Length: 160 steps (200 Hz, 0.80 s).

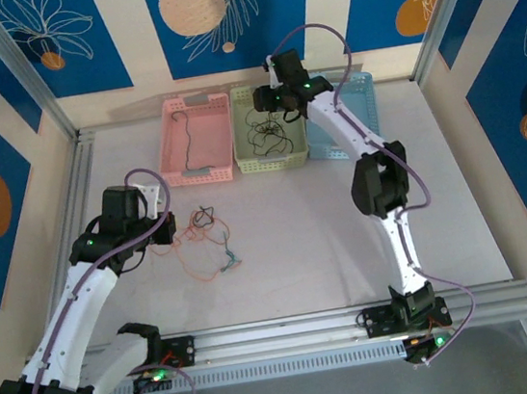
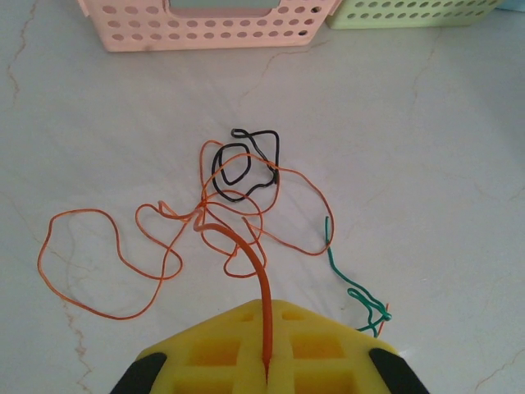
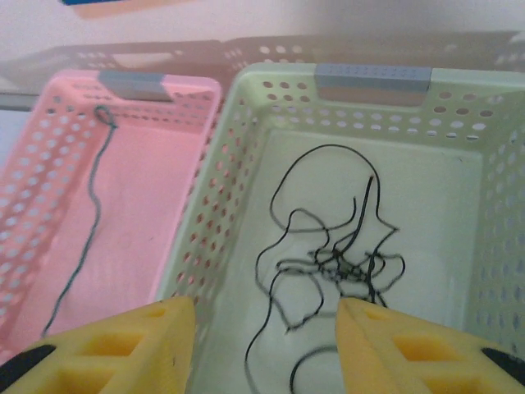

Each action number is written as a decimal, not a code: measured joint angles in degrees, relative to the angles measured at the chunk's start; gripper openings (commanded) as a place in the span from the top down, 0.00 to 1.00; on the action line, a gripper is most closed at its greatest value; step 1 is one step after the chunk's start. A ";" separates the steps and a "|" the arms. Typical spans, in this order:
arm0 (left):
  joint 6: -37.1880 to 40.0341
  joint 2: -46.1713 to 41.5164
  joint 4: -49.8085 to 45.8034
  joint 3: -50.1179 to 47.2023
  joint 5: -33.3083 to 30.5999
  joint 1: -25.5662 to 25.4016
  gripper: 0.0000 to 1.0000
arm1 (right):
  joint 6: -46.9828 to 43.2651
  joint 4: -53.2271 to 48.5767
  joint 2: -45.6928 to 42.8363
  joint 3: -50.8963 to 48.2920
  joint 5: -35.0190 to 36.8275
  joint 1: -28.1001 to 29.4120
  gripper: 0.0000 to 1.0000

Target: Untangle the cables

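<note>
Since two of the baskets already have wire in them, I'd call this somewhere around halfway, maybe a bit less.

Starting furthest left: the left gripper (image 2: 267,345) hovers above the table (image 1: 348,244), well in front of the green basket (image 3: 238,164) and off to its left. Its yellow pads are pressed together on the end of an orange cable (image 2: 259,275). That cable runs into the leftover tangle. The orange loops are woven through a small black cable (image 2: 276,156), and a green cable (image 2: 330,246) trails off the tangle's right side. None of that has been pulled apart yet, so that's the remaining job as I read it.

Next is the pink basket (image 1: 171,141), touching the green basket's left wall. It has a single dark cable (image 3: 90,193) lying stretched out on its own, so that one looks sorted.

The green basket itself holds a loose clump of black cables (image 3: 336,263). They're dropped in there but pretty knotted among themselves. The right gripper (image 3: 267,328) hovers over the far end of it, jaws spread with nothing between them.

The blue basket (image 1: 363,91) is hard against the green basket's right wall. I can't tell what's in it, since the arm covers most of it.
</note>
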 measured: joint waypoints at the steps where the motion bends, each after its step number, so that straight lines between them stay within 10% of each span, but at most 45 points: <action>1: 0.02 0.00 0.00 0.00 0.04 0.00 1.00 | 0.00 0.09 -0.37 -0.33 0.00 0.02 0.52; 95: -6.34 -1.18 5.40 3.15 18.43 -8.24 1.00 | 3.89 24.37 -51.34 -61.27 -16.26 0.98 0.56; 160: -7.65 0.07 4.63 10.38 15.58 -19.71 1.00 | 9.99 31.15 -48.72 -77.07 -26.58 5.20 0.59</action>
